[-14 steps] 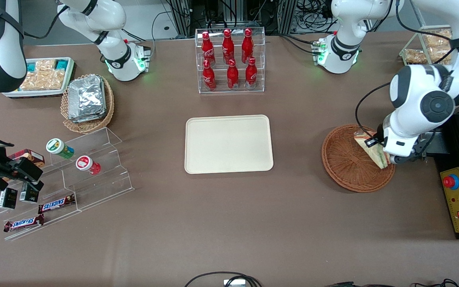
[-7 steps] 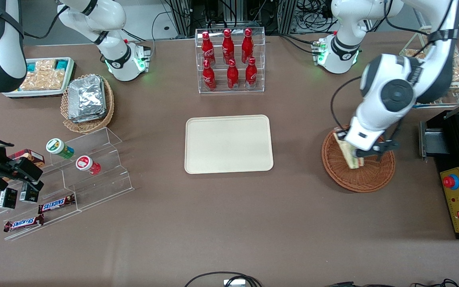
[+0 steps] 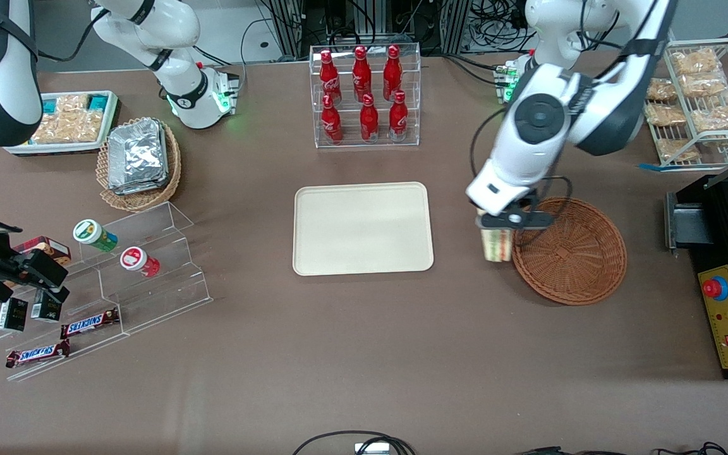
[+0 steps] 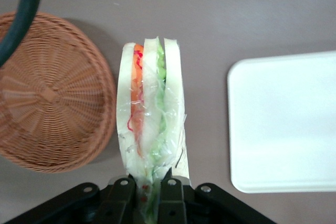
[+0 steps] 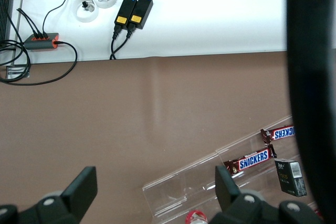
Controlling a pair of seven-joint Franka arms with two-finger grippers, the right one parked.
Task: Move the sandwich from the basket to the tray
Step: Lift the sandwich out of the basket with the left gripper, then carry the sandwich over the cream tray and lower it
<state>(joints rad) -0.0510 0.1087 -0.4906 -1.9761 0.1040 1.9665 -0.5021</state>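
Gripper [image 3: 498,222] held above the table [image 3: 364,354], over the gap between basket [image 3: 576,259] and tray [image 3: 363,229], just beside the basket rim. Jaws pinched on the sandwich [image 3: 496,245], gripping it at one end; seen from the wrist camera, gripper [image 4: 148,195] clamped on the wrapped end of the sandwich [image 4: 152,124], white bread layers with orange and green filling facing the camera, clear wrap creased around them. Sandwich lifted clear of the basket [image 4: 50,95], hanging edge-down below the fingers, not touching basket or tray [image 4: 286,121]. Basket nothing inside, resting toward the working arm's end of the table. Tray at table centre, nothing on it, a short way from the sandwich. Bottle rack [image 3: 365,95] farther from the front camera than the tray. Foil packs [image 3: 138,157] in a tan basket toward the parked arm's end.
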